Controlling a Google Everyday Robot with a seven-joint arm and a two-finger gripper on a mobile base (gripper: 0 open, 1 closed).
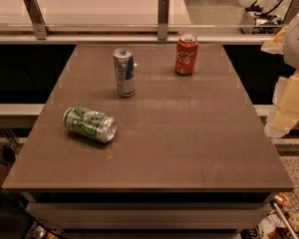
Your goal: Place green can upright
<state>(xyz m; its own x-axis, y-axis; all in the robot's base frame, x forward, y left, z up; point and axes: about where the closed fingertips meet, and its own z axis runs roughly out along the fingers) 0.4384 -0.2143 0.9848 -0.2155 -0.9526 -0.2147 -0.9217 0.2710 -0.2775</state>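
The green can (89, 124) lies on its side on the brown table (189, 133), at the left and a little toward the front. Its silver end faces right and toward the front. My gripper (287, 106) hangs at the right edge of the view, beyond the table's right side and far from the can. It holds nothing that I can see.
A slim silver-and-blue can (124, 72) stands upright at the back, left of centre. A red cola can (186, 55) stands upright at the back, right of centre. A glass railing with metal posts (163, 17) runs behind the table.
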